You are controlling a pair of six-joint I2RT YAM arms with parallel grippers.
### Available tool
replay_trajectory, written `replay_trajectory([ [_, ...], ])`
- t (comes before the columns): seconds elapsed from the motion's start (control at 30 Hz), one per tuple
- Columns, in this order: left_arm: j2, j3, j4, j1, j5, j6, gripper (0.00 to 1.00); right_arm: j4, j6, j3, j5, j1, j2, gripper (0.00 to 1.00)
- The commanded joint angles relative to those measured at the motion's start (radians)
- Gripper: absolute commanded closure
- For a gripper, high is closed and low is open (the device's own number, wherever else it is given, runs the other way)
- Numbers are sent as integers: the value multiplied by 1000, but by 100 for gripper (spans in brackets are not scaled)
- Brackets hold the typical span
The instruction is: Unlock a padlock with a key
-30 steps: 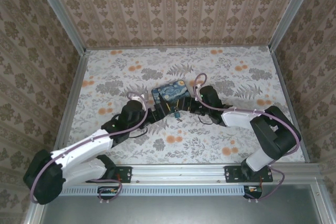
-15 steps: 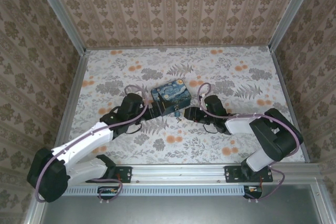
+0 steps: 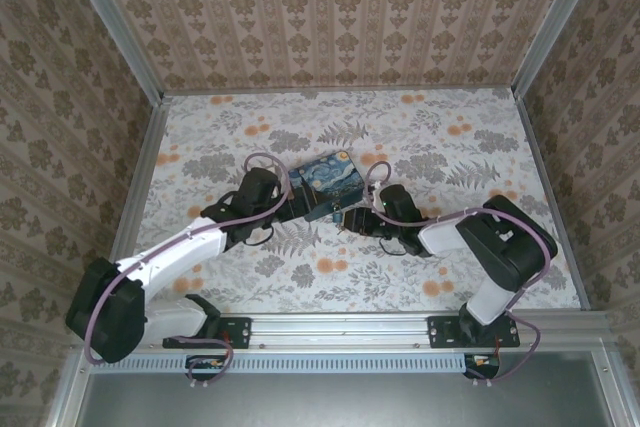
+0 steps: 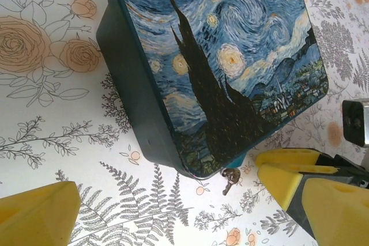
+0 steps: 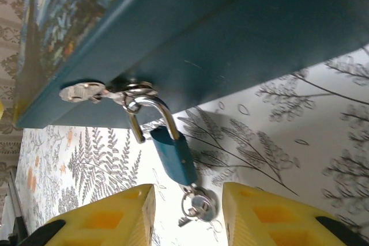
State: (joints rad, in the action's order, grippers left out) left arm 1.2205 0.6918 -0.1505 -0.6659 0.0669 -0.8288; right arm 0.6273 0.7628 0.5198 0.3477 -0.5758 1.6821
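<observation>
The padlock is a tiny teal body hanging by its steel shackle from the hasp on the front of the starry-night box. One shackle leg stands free of the body. A key with a ring sits at the lock's bottom end. My right gripper is closing, its yellow fingers either side of the key, just short of it. My left gripper is open beside the box's near corner, where the key pokes out. From above, the padlock lies between both grippers.
The box rests mid-table on the floral tablecloth. Both forearms lie low, converging on the box's front edge. Patterned walls enclose the table on three sides.
My right gripper has come down and now brackets the key. The left arm has lowered slightly, and the box has turned a little.
</observation>
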Motion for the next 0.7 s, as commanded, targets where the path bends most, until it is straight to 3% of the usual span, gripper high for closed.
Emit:
replay_trajectory([
  [0.0,9,23,25,11,14,18,0,21,-10,26,-3,-12,29,63],
  [0.47,13,17,44,12,18,8,0,18,-13,71,-12,-37,94,64],
  [0.6,16,15,48,14,19,8,0,24,-9,75,-13,-39,108,69],
  [0.67,19,14,49,15,19,8,0,29,-5,75,-13,-39,114,76],
])
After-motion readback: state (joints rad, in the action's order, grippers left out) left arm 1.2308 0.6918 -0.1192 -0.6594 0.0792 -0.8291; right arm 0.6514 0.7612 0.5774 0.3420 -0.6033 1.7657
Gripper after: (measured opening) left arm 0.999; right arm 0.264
